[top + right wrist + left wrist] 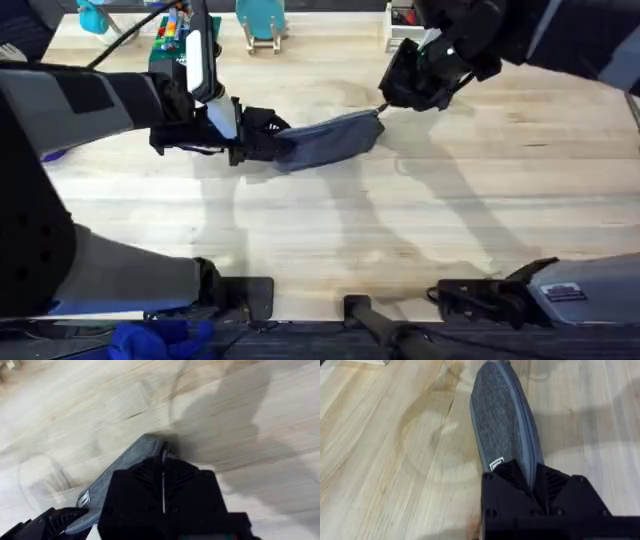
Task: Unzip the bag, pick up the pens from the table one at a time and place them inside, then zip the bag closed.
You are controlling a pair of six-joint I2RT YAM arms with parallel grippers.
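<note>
The blue-grey bag (330, 140) is held up above the middle of the table (430, 230), its long side running left to right. My left gripper (272, 147) is shut on the bag's left end; the left wrist view shows the fabric (500, 415) pinched between the black fingers (502, 490). At the bag's right end, my right gripper (384, 101) has its fingers pressed together on the small zipper pull (165, 453). The zipper seam looks closed along the top. The pens are out of view.
Teal stands (262, 25) and a green box (165, 45) sit along the table's far edge, with a white container (400, 25) at the back right. Bare wood stretches in front of the bag. A blue cloth (150, 340) lies near the left arm's base.
</note>
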